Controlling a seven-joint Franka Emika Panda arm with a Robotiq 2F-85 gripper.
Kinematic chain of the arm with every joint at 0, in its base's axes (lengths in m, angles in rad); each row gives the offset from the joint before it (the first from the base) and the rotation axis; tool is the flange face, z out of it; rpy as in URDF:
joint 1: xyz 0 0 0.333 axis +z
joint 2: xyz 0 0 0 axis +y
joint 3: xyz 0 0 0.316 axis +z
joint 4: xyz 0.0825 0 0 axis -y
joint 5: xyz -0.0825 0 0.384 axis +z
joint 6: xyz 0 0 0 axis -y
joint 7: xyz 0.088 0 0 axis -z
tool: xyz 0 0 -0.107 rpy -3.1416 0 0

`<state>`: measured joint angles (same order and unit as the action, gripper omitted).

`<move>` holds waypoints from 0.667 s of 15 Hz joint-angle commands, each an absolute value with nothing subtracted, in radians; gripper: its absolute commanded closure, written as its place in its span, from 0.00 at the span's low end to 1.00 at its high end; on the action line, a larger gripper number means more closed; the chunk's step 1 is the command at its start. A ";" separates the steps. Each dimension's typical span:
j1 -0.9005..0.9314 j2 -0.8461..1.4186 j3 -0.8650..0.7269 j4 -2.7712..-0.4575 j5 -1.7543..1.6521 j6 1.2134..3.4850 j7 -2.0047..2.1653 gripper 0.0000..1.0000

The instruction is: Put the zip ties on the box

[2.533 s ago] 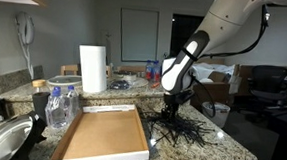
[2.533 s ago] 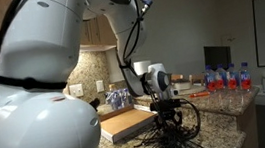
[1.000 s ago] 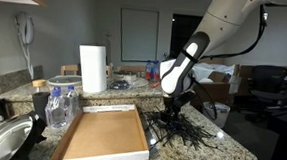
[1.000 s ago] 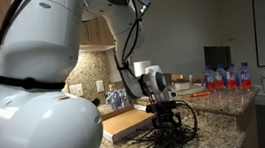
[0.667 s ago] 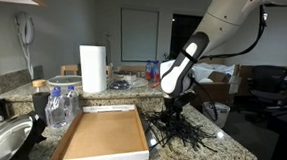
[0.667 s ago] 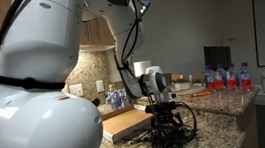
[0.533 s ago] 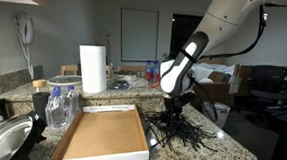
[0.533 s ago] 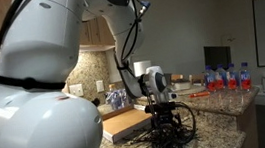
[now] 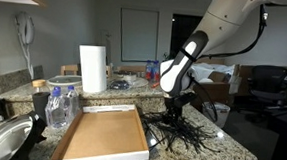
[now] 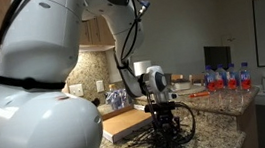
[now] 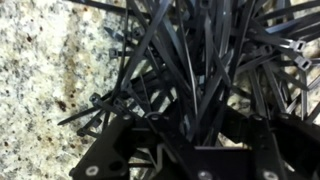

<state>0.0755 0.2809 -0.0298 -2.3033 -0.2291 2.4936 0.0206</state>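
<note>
The zip ties (image 9: 188,134) lie in a black spiky tangle on the granite counter, to the right of the box (image 9: 100,139). They also show in an exterior view as a dark heap (image 10: 167,143) at the counter's near edge. My gripper (image 9: 173,112) points straight down into the heap, and in the wrist view its fingers (image 11: 120,150) are buried among the zip ties (image 11: 190,60). A bundle of strips converges between the jaws, squeezed together. The box (image 10: 124,123) is a shallow brown cardboard tray with nothing in it.
A paper towel roll (image 9: 92,69) stands behind the box. Water bottles (image 9: 62,103) and a metal pot lid sit to the left of the tray. More bottles (image 10: 227,76) line the far counter. The counter edge runs close to the heap.
The gripper has sunk a little into the heap and its jaws have drawn in on the strips, which now bunch upward around them.
</note>
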 commanded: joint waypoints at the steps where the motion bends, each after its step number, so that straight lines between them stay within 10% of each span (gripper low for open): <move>1: 0.070 0.280 -0.025 -2.308 -0.226 2.456 0.035 0.91; 3: 0.074 0.281 -0.026 -2.304 -0.233 2.440 0.043 0.94; 5: 0.082 0.280 -0.036 -2.302 -0.251 2.428 0.083 0.69; 10: 0.077 0.236 -0.036 -2.315 -0.241 2.407 0.108 0.43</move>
